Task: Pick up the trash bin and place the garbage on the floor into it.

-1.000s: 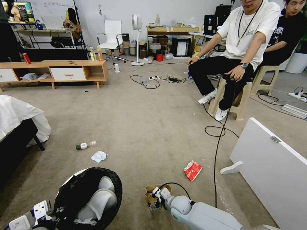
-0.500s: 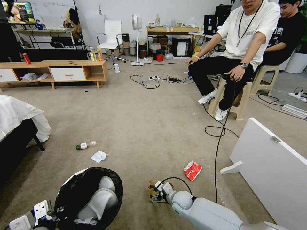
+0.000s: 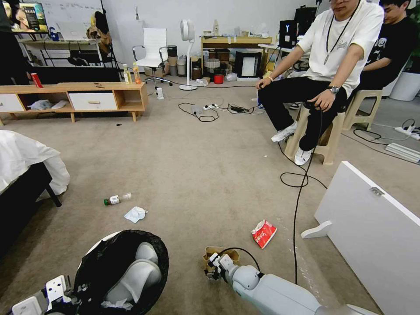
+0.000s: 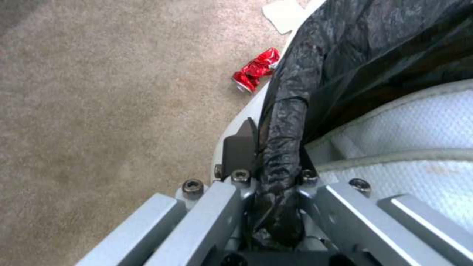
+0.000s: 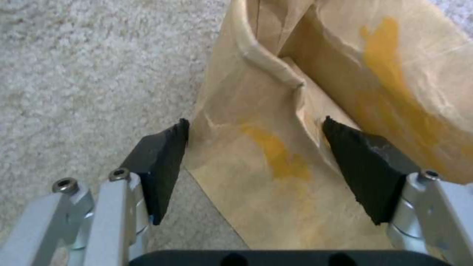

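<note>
Left gripper [image 4: 276, 173]: I have it low at my near left, clamped on the rim of the small round white bin lined with a crinkly black plastic bag [image 3: 120, 271].
Small crushed red piece [image 4: 255, 69]: on the flat beige-grey carpet [image 3: 197, 175], just beside the bin's outer wall.
Right gripper [image 5: 256, 147]: near centre, right of the bin, fingers spread either side of the brown paper bag [image 3: 218, 255].
Red-and-white snack packet [image 3: 263, 233]: right of and beyond the bag.
Crumpled white tissue [image 3: 135, 214]: beyond the bin.
Small clear green-capped bottle [image 3: 117, 199]: lying beyond the tissue, slightly left.
</note>
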Controlling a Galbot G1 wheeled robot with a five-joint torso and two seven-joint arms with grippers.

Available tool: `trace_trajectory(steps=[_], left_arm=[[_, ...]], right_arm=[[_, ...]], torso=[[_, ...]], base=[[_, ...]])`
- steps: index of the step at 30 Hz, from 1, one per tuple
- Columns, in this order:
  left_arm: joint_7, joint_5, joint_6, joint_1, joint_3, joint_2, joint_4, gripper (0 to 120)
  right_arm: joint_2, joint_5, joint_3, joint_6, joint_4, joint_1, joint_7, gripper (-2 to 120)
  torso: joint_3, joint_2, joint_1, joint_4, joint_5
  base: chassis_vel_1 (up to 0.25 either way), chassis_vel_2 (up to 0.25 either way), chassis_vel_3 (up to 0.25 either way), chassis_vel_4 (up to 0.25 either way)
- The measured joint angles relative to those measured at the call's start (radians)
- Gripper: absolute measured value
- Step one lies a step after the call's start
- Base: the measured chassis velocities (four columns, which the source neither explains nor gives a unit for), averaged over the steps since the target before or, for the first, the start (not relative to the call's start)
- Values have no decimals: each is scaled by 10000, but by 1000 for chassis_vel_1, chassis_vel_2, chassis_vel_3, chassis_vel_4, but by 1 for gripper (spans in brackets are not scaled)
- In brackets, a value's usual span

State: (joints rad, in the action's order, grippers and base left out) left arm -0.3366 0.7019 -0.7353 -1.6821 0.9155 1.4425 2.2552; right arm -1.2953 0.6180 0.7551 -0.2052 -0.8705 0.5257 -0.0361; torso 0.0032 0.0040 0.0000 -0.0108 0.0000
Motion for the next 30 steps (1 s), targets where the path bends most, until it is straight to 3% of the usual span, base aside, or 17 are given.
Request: trace_trajectory(steps=[13,18,30], left_arm=[[17,-76,0,32,-51,68,-17,1],[23,-85,0,6,-54,79,-17,1],[64,-146,0,-36,-74,137,1,1]], right_arm=[[14,-42,-114,65,141,65,239,42],[-130,-125,-177,169,470,62,346,40],[-328,-273,-414,431,1098,23,369,13]], torso=[[-1,0,0,0,0],[-1,1,0,1,1],[-1,1,0,4,9]], base=[[0,0,0,0],[0,0,0,0],[0,0,0,0]])
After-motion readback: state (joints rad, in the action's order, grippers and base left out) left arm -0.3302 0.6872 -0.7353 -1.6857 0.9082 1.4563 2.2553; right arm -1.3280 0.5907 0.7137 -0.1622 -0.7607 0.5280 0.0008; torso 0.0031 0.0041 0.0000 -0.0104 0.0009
